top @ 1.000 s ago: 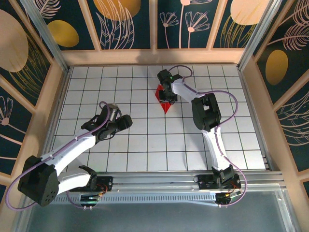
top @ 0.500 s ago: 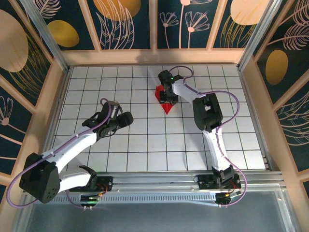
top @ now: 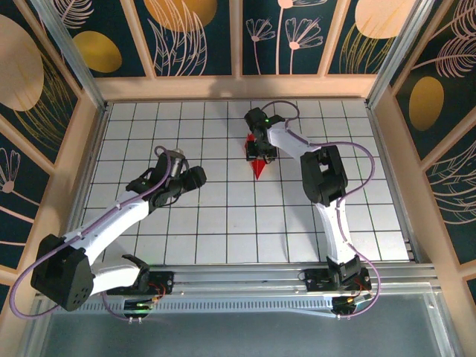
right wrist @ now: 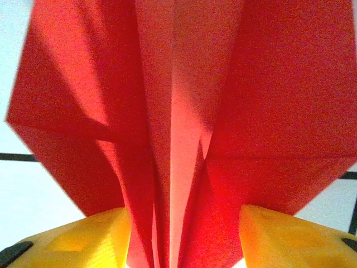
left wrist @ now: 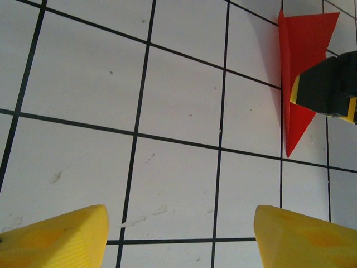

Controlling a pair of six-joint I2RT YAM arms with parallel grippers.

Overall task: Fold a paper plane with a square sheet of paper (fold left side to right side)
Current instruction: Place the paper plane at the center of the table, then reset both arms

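Checking the right gripper (right wrist: 184,240) first: its yellow fingers (right wrist: 78,237) stood apart, straddling the centre fold of the paper plane (right wrist: 178,111), a narrow pointed dart of thin bright red paper. I judged it released rather than pinching, because the layers between the jaws looked loose, not pressed flat. From overhead, the plane lay toward 12 o'clock from the middle of the white tiled table (top: 223,230), nose aimed at 6 o'clock. The left gripper (top: 171,162) hung at about 8 o'clock from the plane, well apart, jaws wide and empty over bare tile.

Risks, as I judged them:
- A finger lifting away could catch a wing edge and drag or flip the plane. The paper is light and the tile looked slick.
- With no pressure on it, the creases might spring open. The wings already sat raised off the spine.
- A careless re-grip could crumple the nose.

Materials:
- The paper was matte, with sharp creases and overlapping layers that glowed where light passed through.
- The tiles were smooth and hard, faintly scuffed, with thin black grid lines.
- The fingers were blunt, wedge-shaped and rigid.
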